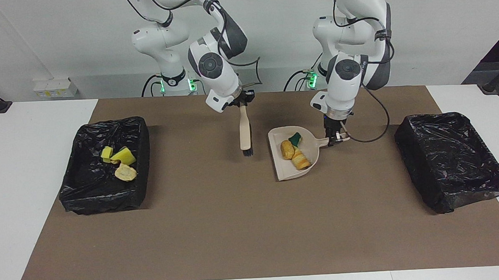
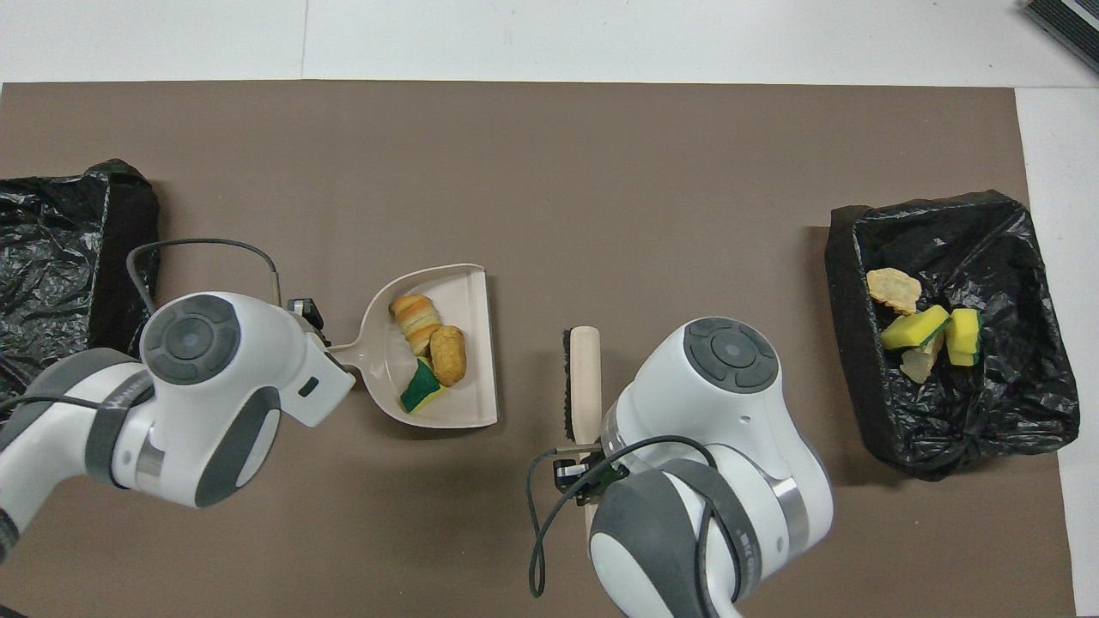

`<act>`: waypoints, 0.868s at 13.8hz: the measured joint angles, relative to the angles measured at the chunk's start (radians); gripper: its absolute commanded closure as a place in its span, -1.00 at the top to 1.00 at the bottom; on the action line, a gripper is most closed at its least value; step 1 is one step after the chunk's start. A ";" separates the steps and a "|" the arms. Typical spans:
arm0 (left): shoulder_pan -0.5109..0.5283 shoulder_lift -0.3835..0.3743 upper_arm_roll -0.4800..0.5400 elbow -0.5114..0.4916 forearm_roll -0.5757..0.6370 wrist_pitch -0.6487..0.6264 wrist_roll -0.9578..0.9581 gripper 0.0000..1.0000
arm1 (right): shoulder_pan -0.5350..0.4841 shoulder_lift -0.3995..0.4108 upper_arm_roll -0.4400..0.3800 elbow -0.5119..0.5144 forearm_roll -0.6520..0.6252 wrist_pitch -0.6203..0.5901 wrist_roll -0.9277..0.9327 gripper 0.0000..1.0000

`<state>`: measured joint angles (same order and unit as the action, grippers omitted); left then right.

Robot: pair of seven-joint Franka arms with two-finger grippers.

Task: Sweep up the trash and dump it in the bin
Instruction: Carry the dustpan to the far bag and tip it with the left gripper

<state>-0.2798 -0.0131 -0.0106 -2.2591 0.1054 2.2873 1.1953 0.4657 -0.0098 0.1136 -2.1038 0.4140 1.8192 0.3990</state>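
Three scraps (image 1: 294, 152) lie in the dustpan (image 1: 285, 170), its handle clamped by the left gripper (image 1: 334, 139). Right gripper (image 1: 242, 102) grips the brush (image 1: 245, 131). Lift the pan level, then tip slowly over a bin (image 1: 483, 188).

Overhead, both pincers hide under their arms; one bin (image 2: 51, 257) is cropped

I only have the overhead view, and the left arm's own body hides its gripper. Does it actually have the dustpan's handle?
Observer: Yes. The facing view shows the left gripper shut on the handle of the dustpan.
Operator: And the right one? Its arm hides that grip too.
Observer: The right gripper is shut on the top end of the brush, which hangs bristles down beside the dustpan's open edge.
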 measured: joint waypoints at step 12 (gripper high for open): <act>0.544 0.036 0.024 0.450 -0.109 -0.316 0.547 -1.00 | 0.346 0.072 0.019 -0.078 -0.081 0.135 0.309 -1.00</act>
<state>0.2644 0.0225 0.0132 -1.8094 -0.0037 1.9709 1.7428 0.8115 0.0617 0.1323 -2.1814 0.3335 1.9543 0.7080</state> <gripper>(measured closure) 0.687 0.744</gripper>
